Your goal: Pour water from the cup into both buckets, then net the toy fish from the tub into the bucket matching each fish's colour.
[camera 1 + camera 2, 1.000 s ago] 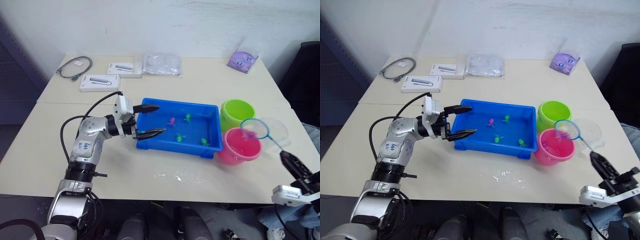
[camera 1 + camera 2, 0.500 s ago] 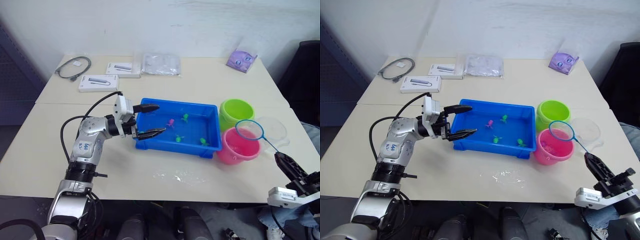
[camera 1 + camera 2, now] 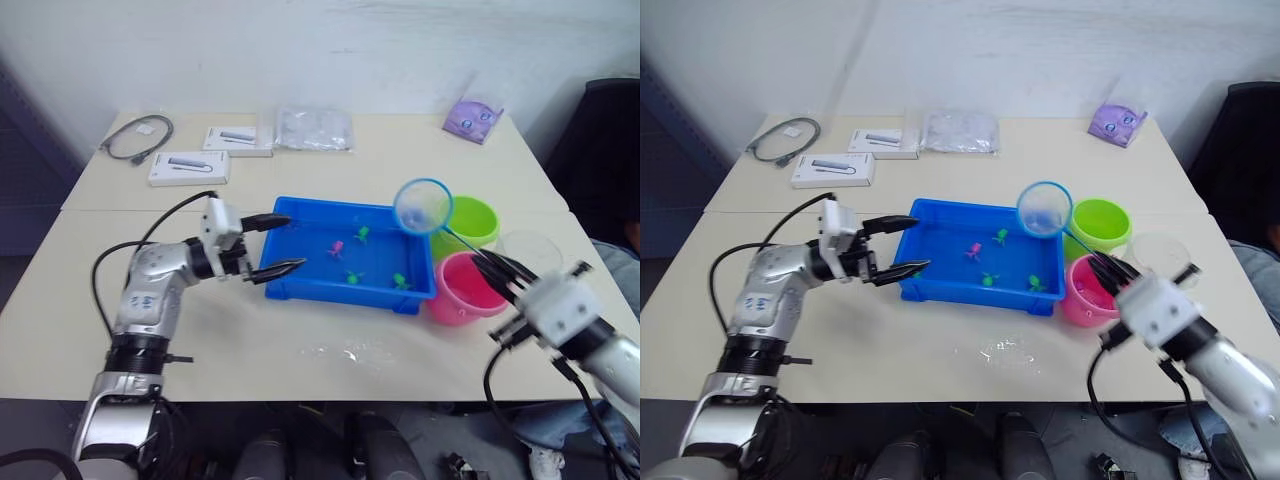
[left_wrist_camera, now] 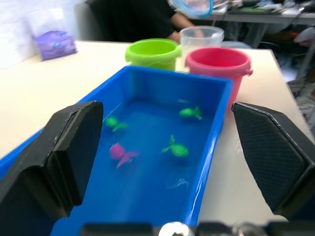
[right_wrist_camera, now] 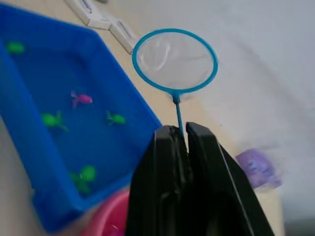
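The blue tub (image 3: 330, 294) holds water, one pink toy fish (image 3: 336, 246) and four green toy fish (image 3: 400, 281). My left gripper (image 3: 292, 243) is open at the tub's left end, both fingers up in the air. My right gripper (image 3: 487, 266) is shut on the thin handle of the net (image 3: 422, 205). The empty hoop (image 5: 174, 60) hangs in the air over the tub's far right corner. The lime green bucket (image 3: 470, 220) and the pink bucket (image 3: 458, 292) stand right of the tub. Beside them is the clear cup (image 3: 528, 250).
Two white boxes (image 3: 188, 168), a coiled cable (image 3: 135, 135), a clear plastic bag (image 3: 312, 128) and a purple pouch (image 3: 470, 120) lie along the table's far side. A small water spill (image 3: 345, 352) lies on the table in front of the tub.
My right arm has swung the net up and to the left, from over the pink bucket to above the tub's far right corner. The left gripper has stayed at the tub.
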{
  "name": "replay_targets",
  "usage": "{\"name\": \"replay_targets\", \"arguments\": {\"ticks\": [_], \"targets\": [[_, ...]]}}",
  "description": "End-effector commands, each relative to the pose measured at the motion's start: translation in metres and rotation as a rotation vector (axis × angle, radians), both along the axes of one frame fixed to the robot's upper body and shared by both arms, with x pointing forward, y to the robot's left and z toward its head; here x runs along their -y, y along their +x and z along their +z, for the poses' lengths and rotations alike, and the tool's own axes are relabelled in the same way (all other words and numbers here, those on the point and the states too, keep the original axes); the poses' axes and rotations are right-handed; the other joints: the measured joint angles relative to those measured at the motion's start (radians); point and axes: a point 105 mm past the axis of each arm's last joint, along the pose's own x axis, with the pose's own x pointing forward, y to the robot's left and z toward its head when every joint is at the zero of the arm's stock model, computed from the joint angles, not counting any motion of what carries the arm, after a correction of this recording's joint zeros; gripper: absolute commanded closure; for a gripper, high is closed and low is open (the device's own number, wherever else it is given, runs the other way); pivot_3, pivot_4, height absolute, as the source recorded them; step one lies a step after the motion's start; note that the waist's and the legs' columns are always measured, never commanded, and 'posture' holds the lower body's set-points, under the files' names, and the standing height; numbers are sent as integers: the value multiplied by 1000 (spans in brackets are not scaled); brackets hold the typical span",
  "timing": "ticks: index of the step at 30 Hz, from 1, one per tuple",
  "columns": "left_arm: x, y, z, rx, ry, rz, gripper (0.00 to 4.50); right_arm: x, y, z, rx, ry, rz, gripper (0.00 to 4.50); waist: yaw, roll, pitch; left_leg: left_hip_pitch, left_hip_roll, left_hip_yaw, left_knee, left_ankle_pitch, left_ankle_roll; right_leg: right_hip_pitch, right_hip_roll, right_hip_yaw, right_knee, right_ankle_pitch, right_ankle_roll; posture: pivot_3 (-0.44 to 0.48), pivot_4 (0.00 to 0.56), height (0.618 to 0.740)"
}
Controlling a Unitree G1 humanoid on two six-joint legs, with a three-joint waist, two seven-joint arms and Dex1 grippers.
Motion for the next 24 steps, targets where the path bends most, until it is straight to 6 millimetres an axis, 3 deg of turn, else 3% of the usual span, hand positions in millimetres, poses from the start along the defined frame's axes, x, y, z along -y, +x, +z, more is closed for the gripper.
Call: {"name": "replay_targets", "arguments": {"ticks": [1,7,17,24], "targets": [[-32,5,6,33,-7,125,11,-31,9,-13,-260,87,114,4500,1,0,0,-1,0,-1,0,0,0,0,-1,-1,0,0,0,0,150,740],[-64,2,9,35,24,217,11,-29,36,-30,-534,0,11,4500,13,1,0,-10,-2,-8,0,2,-4,-6,-6,-11,-2,-1,-2,0,150,740],[-58,-9,12,45,15,212,11,-21,56,-43,-596,-254,-29,4500,25,1,0,-27,-4,-11,5,1,-2,-17,-10,-19,-1,0,-1,0,150,740],[-51,-12,12,45,20,199,11,-44,78,-41,-568,-312,26,4500,18,1,0,-25,-4,-10,6,2,-3,-17,-9,-19,-2,0,-1,0,150,740]]}}
